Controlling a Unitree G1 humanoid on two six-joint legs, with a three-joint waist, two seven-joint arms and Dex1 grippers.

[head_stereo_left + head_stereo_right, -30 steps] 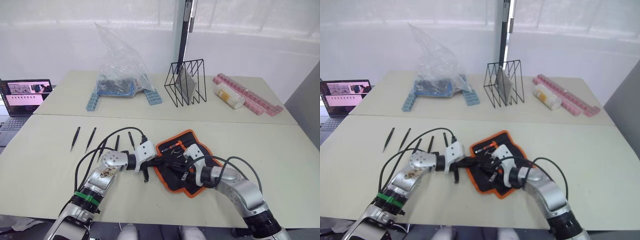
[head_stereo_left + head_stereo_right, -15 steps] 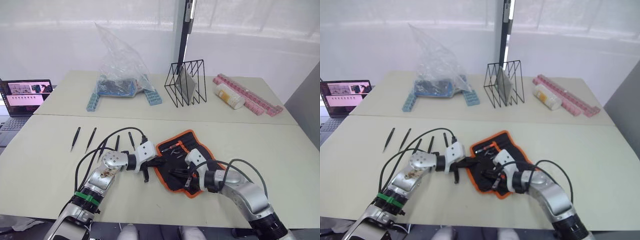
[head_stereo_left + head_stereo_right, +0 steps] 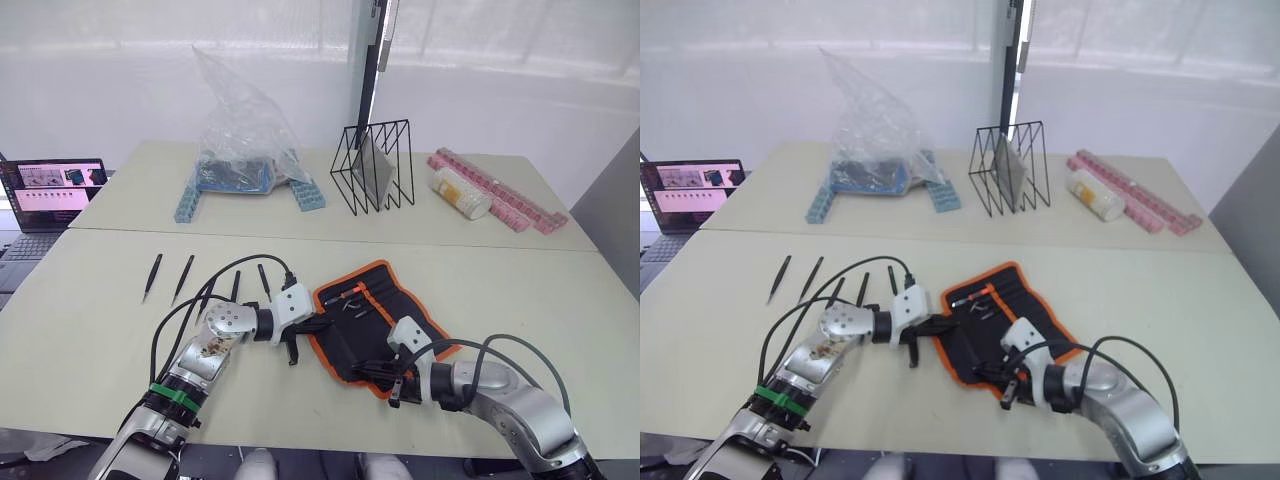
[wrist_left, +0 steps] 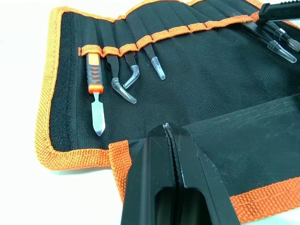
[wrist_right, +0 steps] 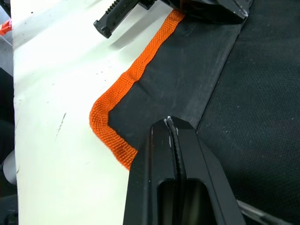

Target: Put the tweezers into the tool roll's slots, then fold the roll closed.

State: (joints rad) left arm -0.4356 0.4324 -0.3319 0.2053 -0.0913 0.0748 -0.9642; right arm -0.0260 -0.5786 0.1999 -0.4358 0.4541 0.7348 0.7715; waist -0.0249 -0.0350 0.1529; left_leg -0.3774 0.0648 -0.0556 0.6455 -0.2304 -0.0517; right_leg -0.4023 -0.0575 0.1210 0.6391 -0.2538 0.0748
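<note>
I see my left pincer (image 4: 174, 140) pressed together on the tool roll (image 3: 375, 320) flap, my right pincer (image 5: 173, 129) pressed together at its near edge.

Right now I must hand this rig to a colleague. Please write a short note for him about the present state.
Left gripper: shut, at the tool roll's near-left edge.
Right gripper: shut, over the roll's near edge by its orange binding.
Roll lies open on the near table; some small tools already sit in its slots.
Five tweezers lie loose on the table left of the roll.
Done: nothing certain.
Left: slot the loose tweezers, then fold the roll.
</note>
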